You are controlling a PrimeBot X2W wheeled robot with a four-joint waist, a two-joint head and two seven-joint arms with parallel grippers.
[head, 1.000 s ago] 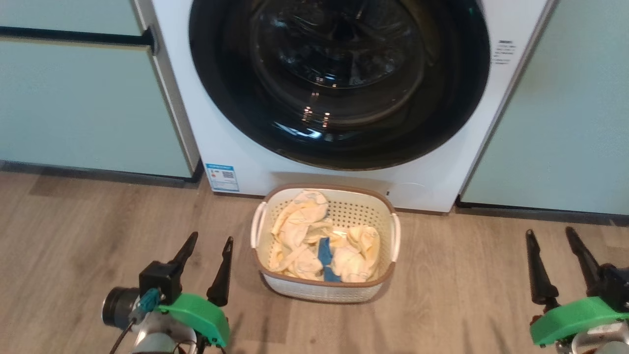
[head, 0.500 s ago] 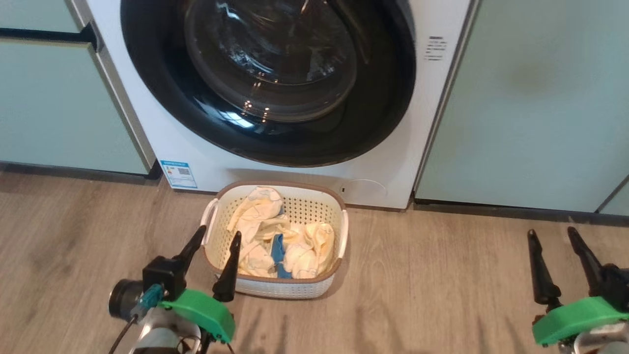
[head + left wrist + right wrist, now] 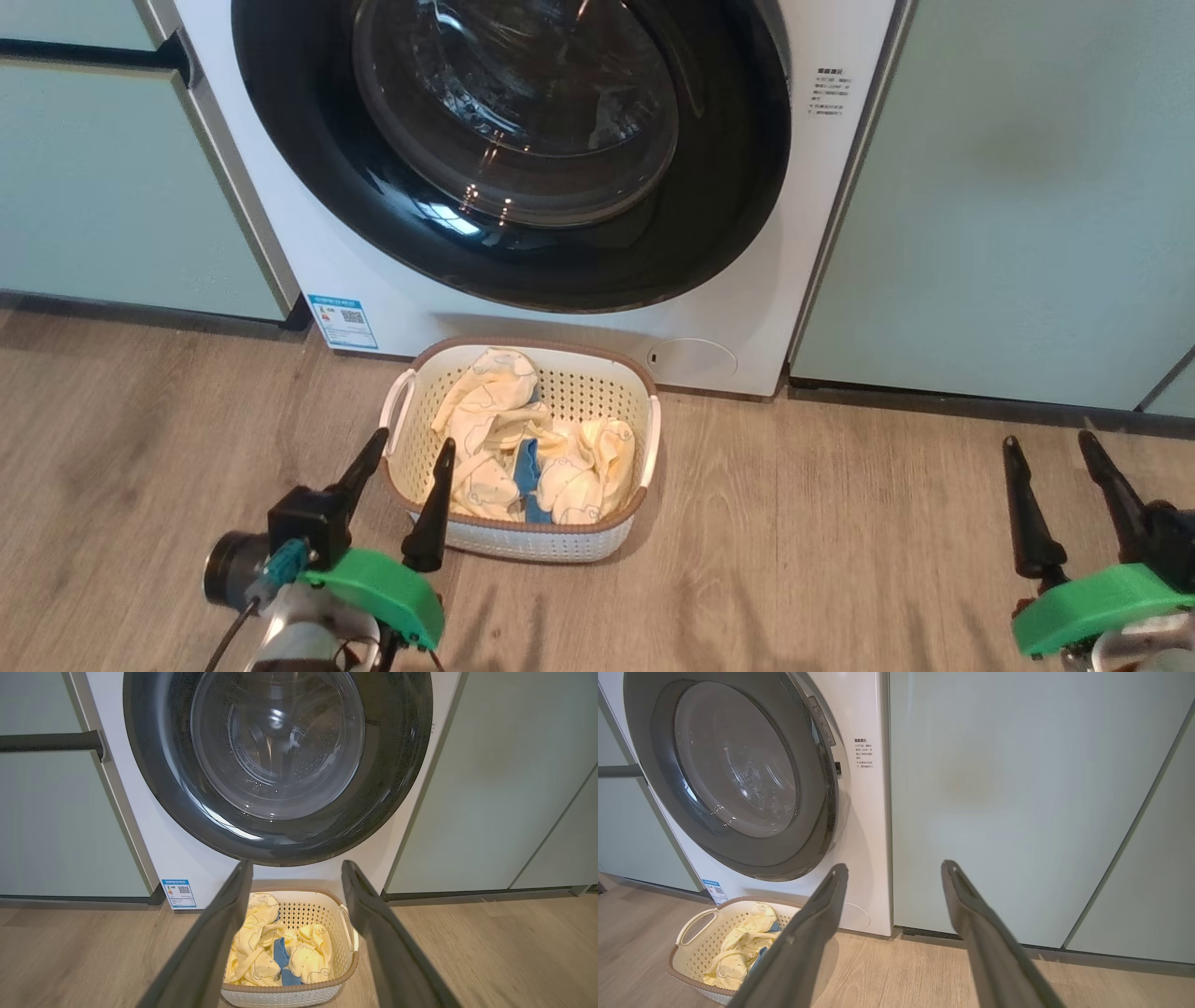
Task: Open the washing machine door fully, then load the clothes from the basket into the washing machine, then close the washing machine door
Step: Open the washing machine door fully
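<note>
Head view is showing the left gripper hanging with its fingers spread and empty, just beside the near left corner of the basket. The right gripper is hovering likewise splayed and empty, well apart over the wooden floor. The basket is sitting right before the washing machine, the clothes lying heaped inside. The washing machine door is standing slightly ajar.

the clothes lie in the basket, on the floor before the washing machine.
</note>
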